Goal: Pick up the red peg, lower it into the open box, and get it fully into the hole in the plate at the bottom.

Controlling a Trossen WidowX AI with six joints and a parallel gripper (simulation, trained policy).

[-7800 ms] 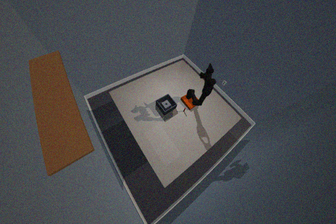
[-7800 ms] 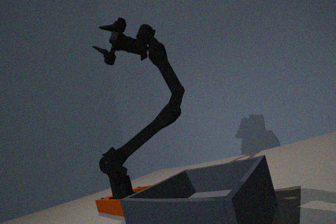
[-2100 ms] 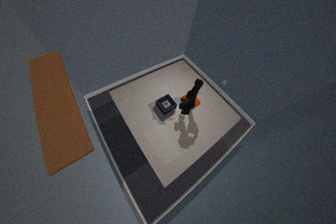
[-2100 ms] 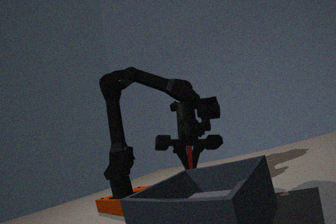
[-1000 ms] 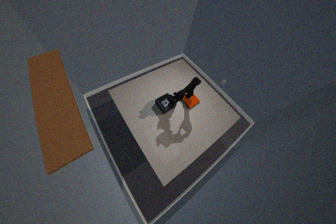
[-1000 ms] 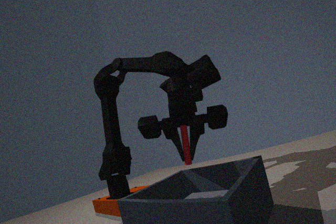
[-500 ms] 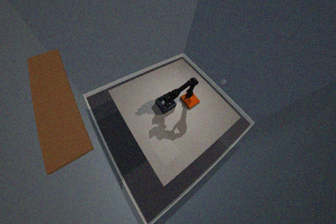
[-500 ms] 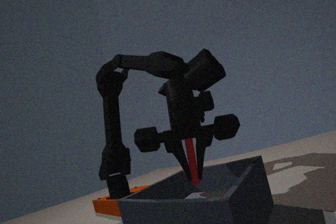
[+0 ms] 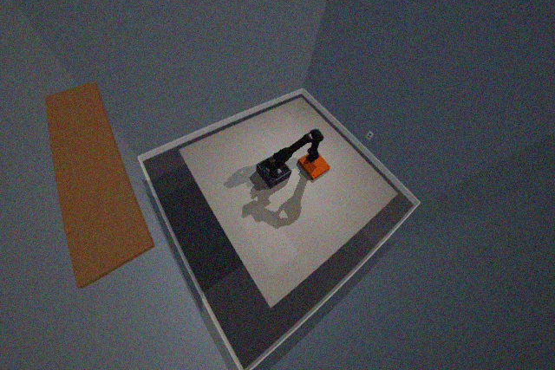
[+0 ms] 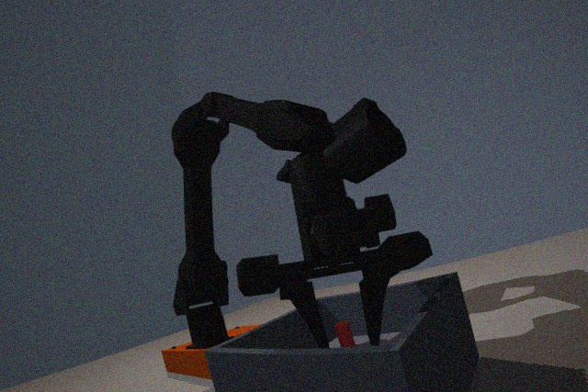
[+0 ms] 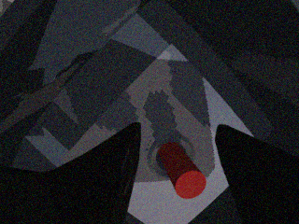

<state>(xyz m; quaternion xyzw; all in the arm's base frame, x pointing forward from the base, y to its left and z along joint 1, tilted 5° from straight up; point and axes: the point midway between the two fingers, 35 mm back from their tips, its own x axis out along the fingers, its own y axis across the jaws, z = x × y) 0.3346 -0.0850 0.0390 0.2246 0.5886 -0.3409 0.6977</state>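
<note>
The red peg (image 10: 344, 334) (image 11: 179, 165) stands inside the open grey box (image 9: 280, 181) (image 10: 309, 371). In the wrist view its lower end is at the ringed hole in the pale plate (image 11: 161, 196), and its round top faces the camera. Some dark of the hole shows beside it. It looks slightly tilted in the exterior view; how deep it sits I cannot tell. My gripper (image 10: 350, 344) (image 11: 178, 131) is open, its fingers reaching down into the box on either side of the peg, with gaps on both sides. The box's front wall hides the peg's foot in the exterior view.
The box walls stand around the fingers. The arm's orange base (image 9: 316, 169) (image 10: 187, 363) is beside the box. Both stand on the pale mat (image 9: 327, 217) of a rimmed table. A brown board (image 9: 94, 186) lies off beyond the table's left edge.
</note>
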